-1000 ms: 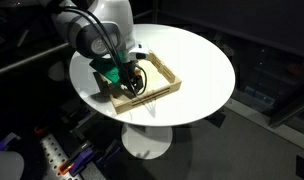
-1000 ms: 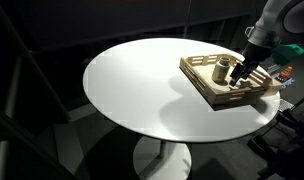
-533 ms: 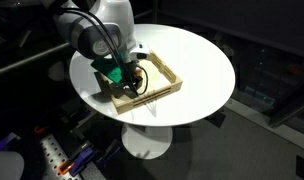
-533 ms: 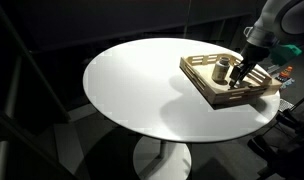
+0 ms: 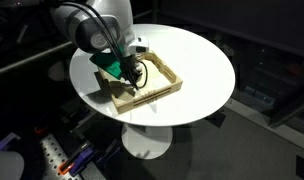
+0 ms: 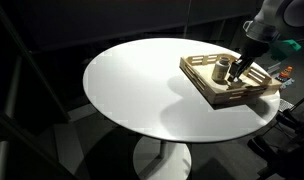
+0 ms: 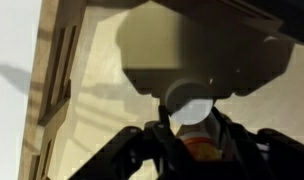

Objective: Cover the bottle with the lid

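Note:
In the wrist view a small round white lid (image 7: pixel 187 103) sits face-up between my fingertips, and my gripper (image 7: pixel 188 118) is shut on its rim. An orange patch shows between the fingers nearer the palm; I cannot tell what it is. In an exterior view the small bottle (image 6: pixel 221 68) stands upright in the wooden tray (image 6: pixel 207 92), just beside my gripper (image 6: pixel 237 76), which reaches down into the tray. From the opposite side my gripper (image 5: pixel 135 80) hides both lid and bottle inside the tray (image 5: pixel 164 93).
The tray sits near one edge of a round white table (image 6: pixel 132 85), also seen as the white table (image 5: pixel 202 60). A large dark blurred shape (image 7: pixel 202 45) fills the top of the wrist view. Dark clutter surrounds the table.
The jaws have gone from open to shut around the lid. The wrist has shifted slightly over the tray. The bottle has not moved.

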